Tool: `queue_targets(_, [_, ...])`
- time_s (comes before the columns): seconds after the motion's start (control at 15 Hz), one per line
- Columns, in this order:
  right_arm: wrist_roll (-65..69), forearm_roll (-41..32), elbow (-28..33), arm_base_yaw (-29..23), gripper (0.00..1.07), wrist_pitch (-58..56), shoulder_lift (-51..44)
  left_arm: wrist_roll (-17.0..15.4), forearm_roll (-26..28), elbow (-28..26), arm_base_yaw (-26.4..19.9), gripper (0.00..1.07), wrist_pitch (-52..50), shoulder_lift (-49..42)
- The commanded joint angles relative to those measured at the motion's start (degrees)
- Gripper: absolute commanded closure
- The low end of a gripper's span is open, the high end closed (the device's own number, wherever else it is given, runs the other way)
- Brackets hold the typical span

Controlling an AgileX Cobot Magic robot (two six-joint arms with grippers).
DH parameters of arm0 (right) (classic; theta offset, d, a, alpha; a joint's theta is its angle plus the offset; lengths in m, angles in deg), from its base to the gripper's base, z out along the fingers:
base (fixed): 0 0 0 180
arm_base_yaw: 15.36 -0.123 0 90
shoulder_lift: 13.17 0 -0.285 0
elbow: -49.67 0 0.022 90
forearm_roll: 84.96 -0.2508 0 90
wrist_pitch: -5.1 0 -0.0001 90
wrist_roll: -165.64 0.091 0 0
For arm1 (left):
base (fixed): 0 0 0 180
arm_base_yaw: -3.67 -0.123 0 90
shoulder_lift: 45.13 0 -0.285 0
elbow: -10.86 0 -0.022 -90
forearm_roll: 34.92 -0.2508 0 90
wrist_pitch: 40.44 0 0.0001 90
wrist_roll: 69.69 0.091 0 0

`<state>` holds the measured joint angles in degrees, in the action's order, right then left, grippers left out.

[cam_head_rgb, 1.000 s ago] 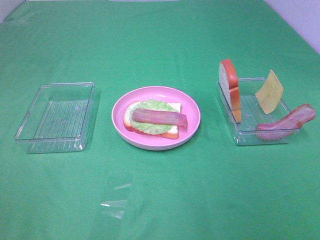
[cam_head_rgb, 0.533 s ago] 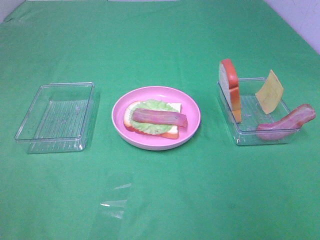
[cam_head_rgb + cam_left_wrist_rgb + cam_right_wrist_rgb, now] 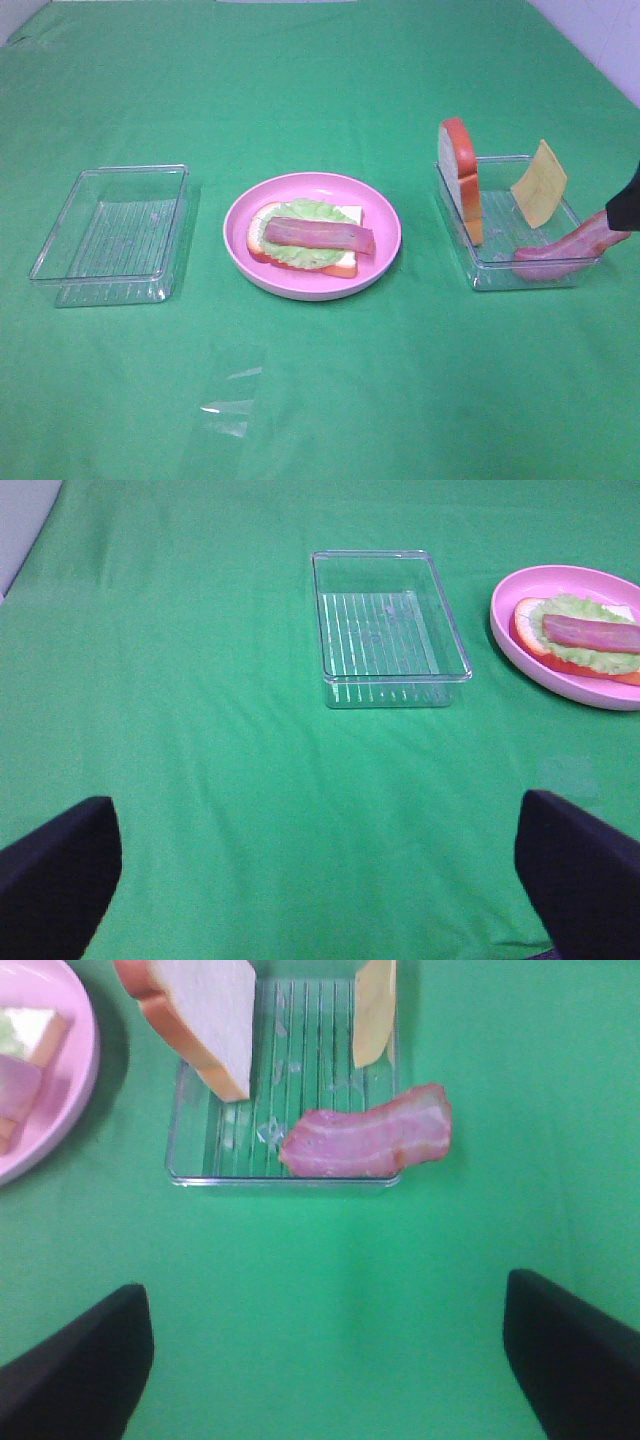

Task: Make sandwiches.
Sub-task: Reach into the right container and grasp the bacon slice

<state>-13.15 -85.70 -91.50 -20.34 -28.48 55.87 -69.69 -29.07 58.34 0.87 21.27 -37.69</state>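
Bread (image 3: 347, 214), lettuce (image 3: 310, 212) and bacon (image 3: 318, 236) sit stacked on the plate (image 3: 386, 250). Cheese (image 3: 540, 183), spare bacon (image 3: 555, 258) and top slice (image 3: 462, 185) wait in the tray (image 3: 520, 272). Left gripper (image 3: 320, 880) and right gripper (image 3: 325, 1360) have fingers spread, empty.

A staged lab tabletop: plain green cloth (image 3: 320, 400), clear plastic trays (image 3: 120, 235), toy food (image 3: 318, 235), bare white wall (image 3: 610, 35).

The green cloth (image 3: 320, 90) is matt and faintly creased. The trays (image 3: 120, 235) are clear, glossy plastic with ribbed floors. The pink plate (image 3: 388, 225) looks like smooth, slightly shiny plastic. The bacon (image 3: 365, 1140) has a soft sheen; the bread (image 3: 205, 1010) looks matt.
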Motion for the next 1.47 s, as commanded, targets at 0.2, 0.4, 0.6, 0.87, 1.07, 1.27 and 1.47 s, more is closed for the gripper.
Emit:
queue_targets(0.2, [3.4,4.9,-19.4,0.3,0.14,-17.6,22.1,0.5,0.5,0.1,-0.1,0.06,-0.2,-0.9])
queue_targets(0.4, [3.2,6.0,-29.6,0.3,0.14,-25.7,32.8,0.5,0.5,0.1,-0.1,0.06,-0.2,-0.9])
queue_targets(0.6, [3.0,6.1,-37.1,0.3,0.14,-31.7,39.0,0.5,0.5,0.1,-0.1,0.06,-0.2,-0.9])
queue_targets(0.87, [1.4,4.7,-41.1,0.3,0.14,-35.1,42.2,0.5,0.5,0.1,-0.1,0.06,-0.2,-0.9])
queue_targets(1.07, [-3.4,-2.6,-41.1,6.0,0.14,-34.4,43.9,0.5,0.5,0.1,-0.1,0.06,-0.2,-0.9])
queue_targets(1.27, [-9.2,-11.7,-41.1,14.0,0.14,-31.5,44.2,0.5,0.5,0.1,-0.1,0.06,-0.2,-0.9])
queue_targets(1.47, [-12.9,-18.6,-41.1,19.5,0.14,-30.4,46.8,0.5,0.5,0.1,-0.1,0.06,-0.2,-0.9])
